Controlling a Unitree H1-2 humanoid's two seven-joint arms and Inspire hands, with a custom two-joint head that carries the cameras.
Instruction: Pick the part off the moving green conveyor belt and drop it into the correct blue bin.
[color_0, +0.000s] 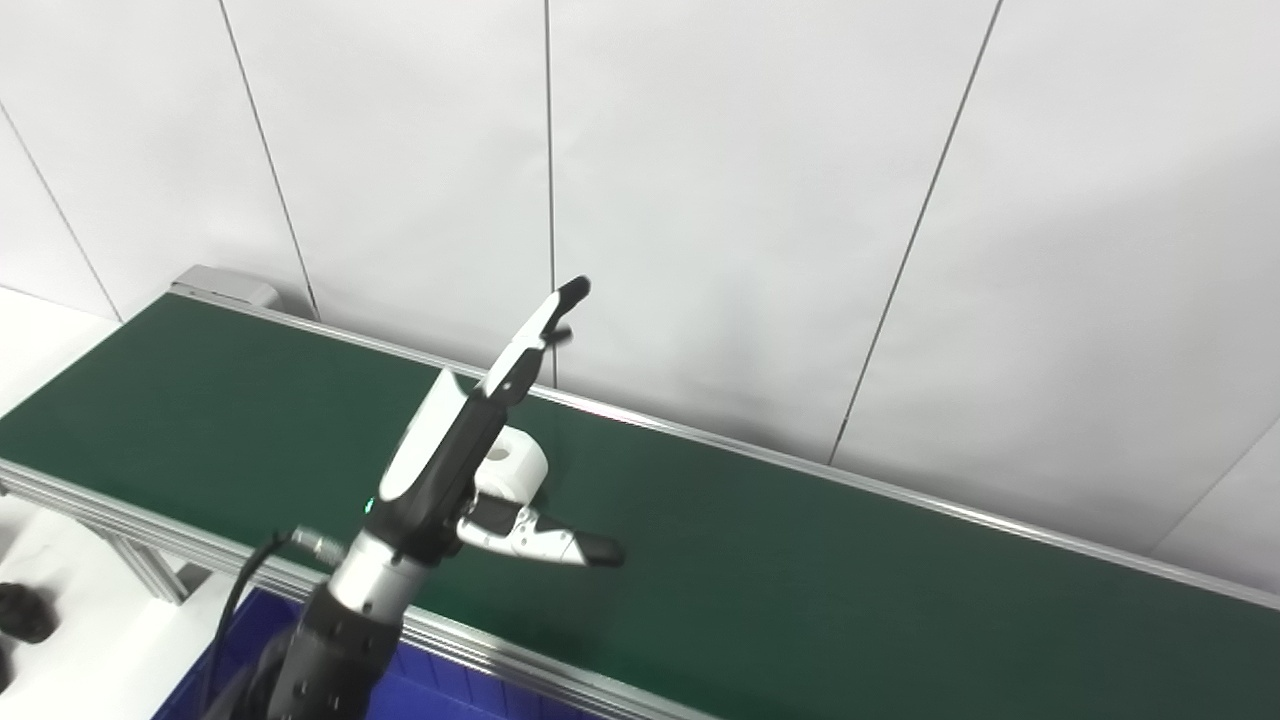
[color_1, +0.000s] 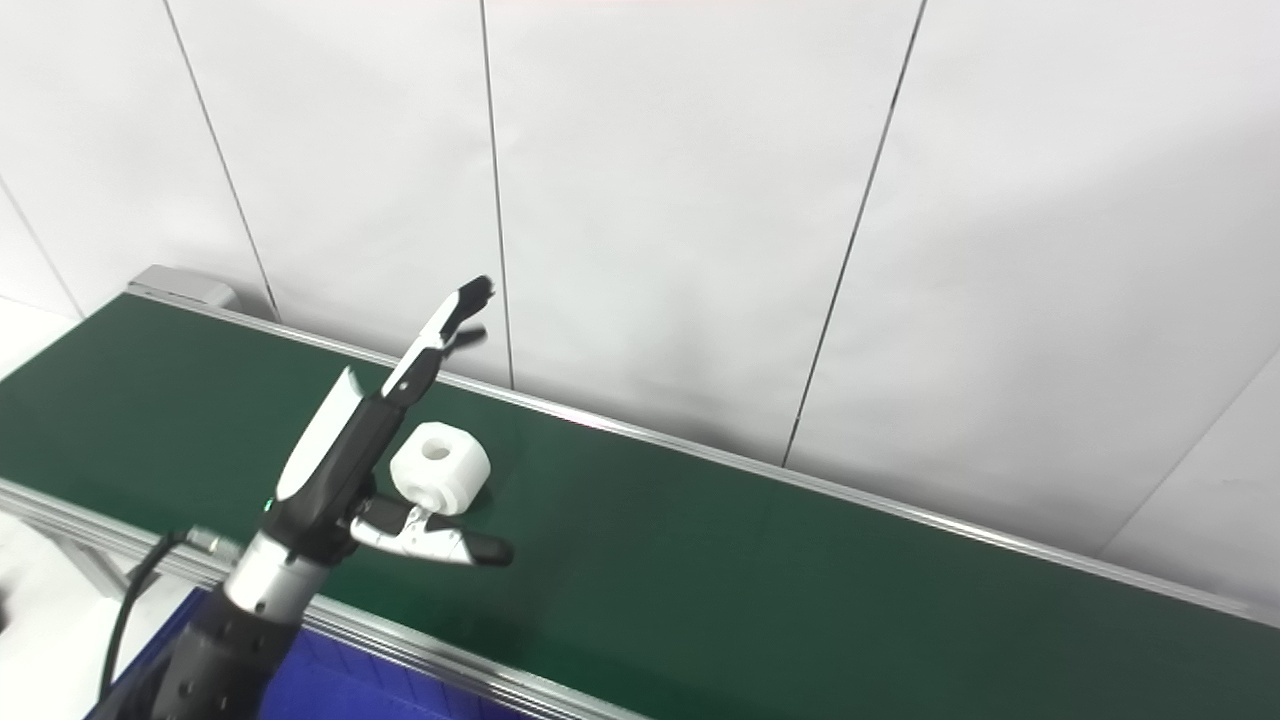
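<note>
1. I see one arm coming in from the bottom left, so this is my left hand (color_1: 370, 470), white and black, raised over the near half of the long dark green conveyor belt (color_0: 800, 560).
2. That hand is released: its fingers (color_1: 440, 335) stretch out straight toward 1 o'clock, and the thumb (color_1: 440, 543) sticks out toward 3 o'clock, well apart from them. It grips nothing.
3. The small white plastic part (color_1: 441, 467), a rounded block with a round hole in its top face, sits upright on the belt, in the gap between fingers and thumb, at about 2 o'clock from the palm.
4. In the right eye view the part lies just beside the palm and just above the thumb (I cannot tell whether anything touches it). In the left eye view the hand covers its left side.
5. The belt runs from 10 o'clock to 4 o'clock across the picture, with a silver aluminium side rail (color_0: 520, 660) along its near edge and another along the far edge.
6. A deep blue plastic bin (color_0: 430, 695) shows at 6 o'clock from the hand, below the near rail, partly hidden by my forearm.
7. Behind the belt stands a white panelled wall (color_0: 750, 200) with thin dark seams.
8. My right hand is out of view.
</note>
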